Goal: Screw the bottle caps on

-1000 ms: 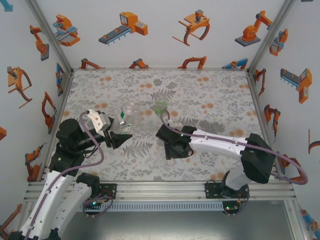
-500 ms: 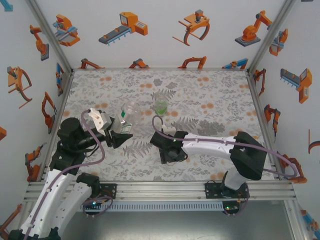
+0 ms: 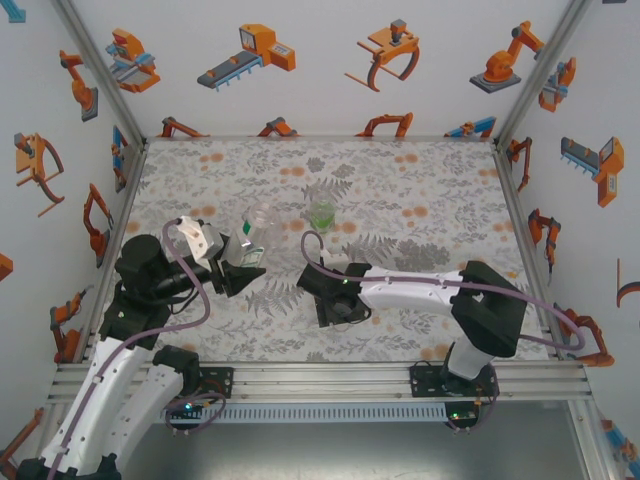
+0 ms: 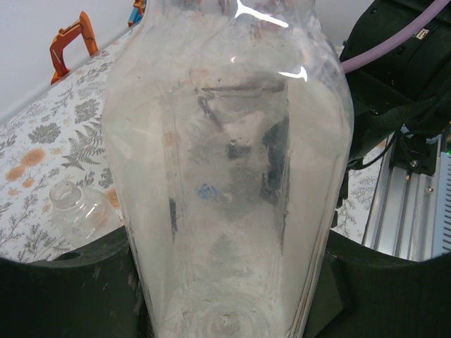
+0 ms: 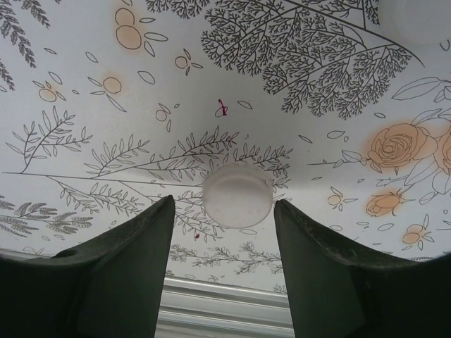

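My left gripper (image 4: 225,299) is shut on a colourless see-through bottle (image 4: 225,141), which bulks large between the dark jaws in the left wrist view. From the top external view that gripper (image 3: 240,274) holds the bottle (image 3: 250,246) at the left of the mat. A second colourless bottle (image 4: 76,208) stands uncapped just behind it (image 3: 264,218). The green-tinted bottle (image 3: 321,214) stands further right. My right gripper (image 5: 224,205) is open and low over the mat, its fingers either side of the white cap (image 5: 237,194) without touching it. Seen from above, the right gripper (image 3: 333,302) is near the mat's middle.
The right arm's dark links (image 4: 394,91) and purple cable sit close to the held bottle's right side. The aluminium rail (image 5: 225,299) at the table's near edge lies just in front of the right fingers. Patterned walls (image 3: 70,150) close in the floral mat (image 3: 420,190).
The right arm has swung left and slightly nearer, bringing its gripper closer to the left gripper. The left arm and its bottle have stayed put.
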You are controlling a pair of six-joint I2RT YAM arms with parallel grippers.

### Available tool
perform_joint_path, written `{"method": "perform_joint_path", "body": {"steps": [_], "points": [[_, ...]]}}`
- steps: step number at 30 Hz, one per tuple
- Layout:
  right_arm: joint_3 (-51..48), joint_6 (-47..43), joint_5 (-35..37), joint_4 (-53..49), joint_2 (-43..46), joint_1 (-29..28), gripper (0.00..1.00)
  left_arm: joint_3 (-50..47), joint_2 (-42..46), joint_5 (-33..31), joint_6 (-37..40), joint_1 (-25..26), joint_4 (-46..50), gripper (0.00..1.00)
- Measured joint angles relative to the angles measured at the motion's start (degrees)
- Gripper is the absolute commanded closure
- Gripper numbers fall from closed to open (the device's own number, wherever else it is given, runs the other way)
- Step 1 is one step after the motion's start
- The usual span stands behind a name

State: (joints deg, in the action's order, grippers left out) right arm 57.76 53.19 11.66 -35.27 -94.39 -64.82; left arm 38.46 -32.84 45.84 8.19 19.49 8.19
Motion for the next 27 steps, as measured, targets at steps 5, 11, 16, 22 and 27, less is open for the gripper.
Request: {"method": "perform_joint_path", "body": {"steps": [5, 11, 16, 22, 27], "points": [[0.0, 0.0, 0.3, 0.0, -0.1, 0.0, 0.45, 0.0, -0.2, 0.0, 0.0, 0.0, 0.0, 0.93], [-0.7, 0.2, 0.4, 0.2, -0.1, 0.1, 0.45, 0.0, -0.3, 0.0, 0.0, 0.0, 0.0, 0.93], [-3.0, 1.1, 0.3, 1.0, 0.7, 0.5, 0.45, 0.0, -0.3, 0.0, 0.0, 0.0, 0.0, 0.92], [-4.7, 1.5, -0.3, 2.3, 1.7, 1.2, 0.46, 0.0, -0.3, 0.0, 0.0, 0.0, 0.0, 0.92], [-4.7, 1.6, -0.4, 3.3, 1.7, 1.2, 0.46, 0.0, -0.2, 0.0, 0.0, 0.0, 0.0, 0.92]]}}
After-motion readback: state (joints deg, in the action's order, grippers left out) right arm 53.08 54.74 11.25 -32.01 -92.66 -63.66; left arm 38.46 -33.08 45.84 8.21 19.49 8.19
